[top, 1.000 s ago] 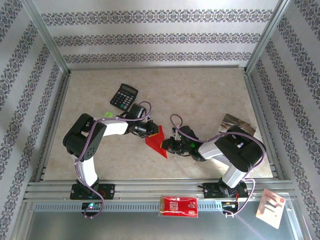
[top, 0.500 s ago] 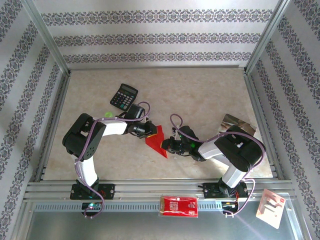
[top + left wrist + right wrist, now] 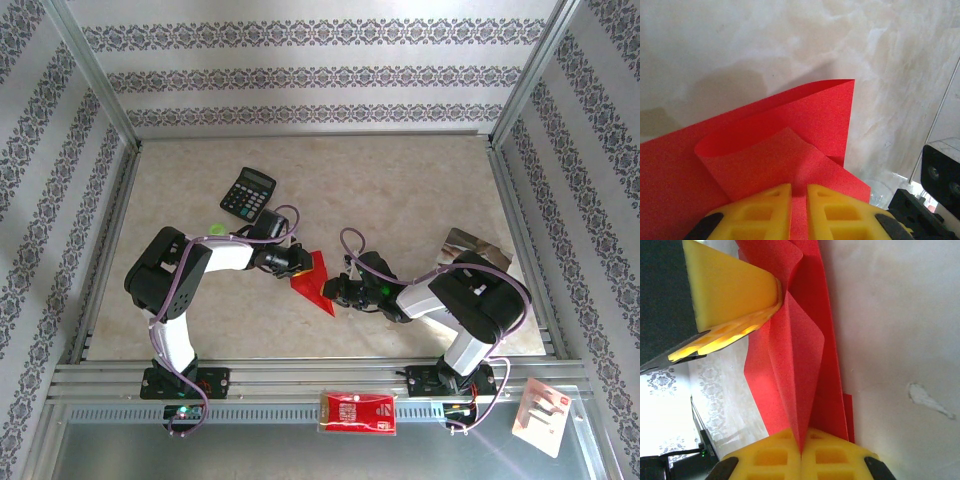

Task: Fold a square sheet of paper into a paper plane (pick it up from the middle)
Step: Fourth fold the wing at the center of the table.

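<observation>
A black calculator (image 3: 247, 192) lies at the far left of the worktop (image 3: 420, 180), well apart from the work. Next comes the left hand (image 3: 799, 200), its yellow fingers nearly closed and pressing down on the red paper sheet (image 3: 790, 115) at a folded flap that bulges into a loose loop just beyond the fingertips. The sheet, partly folded, is between the two hands near the middle of the worktop. I cannot tell whether its lower edge rests there. The right hand (image 3: 801, 445) is clamped tight on the opposite edge, several layers gathered between its fingers.

Judging from this, the risk is tension. If the hands draw apart or twist unevenly, the thin paper may tear or slip from the right hand's pinch. Pressing down harder now could flatten the loose loop into a stray, crooked crease.
</observation>
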Controlling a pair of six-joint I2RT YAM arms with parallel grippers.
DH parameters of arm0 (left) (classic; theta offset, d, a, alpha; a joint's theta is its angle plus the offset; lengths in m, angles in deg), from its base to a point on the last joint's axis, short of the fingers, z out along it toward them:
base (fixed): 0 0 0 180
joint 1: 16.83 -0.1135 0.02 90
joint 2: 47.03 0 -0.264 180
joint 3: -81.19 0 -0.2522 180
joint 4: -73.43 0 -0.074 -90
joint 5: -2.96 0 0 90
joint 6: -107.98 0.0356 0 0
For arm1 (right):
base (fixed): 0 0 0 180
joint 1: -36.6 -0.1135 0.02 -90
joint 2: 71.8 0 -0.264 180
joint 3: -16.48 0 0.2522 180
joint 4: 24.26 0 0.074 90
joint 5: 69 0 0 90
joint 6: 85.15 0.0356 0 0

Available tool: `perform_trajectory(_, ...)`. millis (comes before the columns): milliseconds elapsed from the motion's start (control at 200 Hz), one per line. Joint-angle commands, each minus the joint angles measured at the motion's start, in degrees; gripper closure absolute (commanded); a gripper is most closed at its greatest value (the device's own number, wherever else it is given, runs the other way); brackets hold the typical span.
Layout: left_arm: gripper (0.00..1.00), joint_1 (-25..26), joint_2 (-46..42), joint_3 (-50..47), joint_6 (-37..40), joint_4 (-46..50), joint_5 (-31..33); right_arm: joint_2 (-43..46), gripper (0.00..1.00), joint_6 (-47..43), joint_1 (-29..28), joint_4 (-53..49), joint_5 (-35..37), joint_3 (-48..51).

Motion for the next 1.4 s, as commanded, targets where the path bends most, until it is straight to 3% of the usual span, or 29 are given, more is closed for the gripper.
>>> perform_trajectory(0, 0.85, -1.4, 1.2, -1.2, 1.6, 2.7, 1.8, 0.3, 0.92, -0.5, -0.2, -3.0, 1.7, 0.0)
perform_trajectory(515, 0.85, -1.7, 2.5, 0.8, 2.6, 3.6, 1.6, 7.3, 0.88, -5.6, -0.8, -10.1, 1.0, 1.9)
perform_trajectory(1069, 0.83, -1.7, 3.2, 2.4, 4.7, 5.6, 1.3, 5.0, 1.00, -8.4, -0.8, -13.9, -0.1, -1.8)
perform_trajectory(1394, 0.75, -1.7, -3.8, 0.9, 1.1, 1.4, -2.6, 6.0, 1.00, -8.3, -0.9, -13.9, 0.1, -0.9)
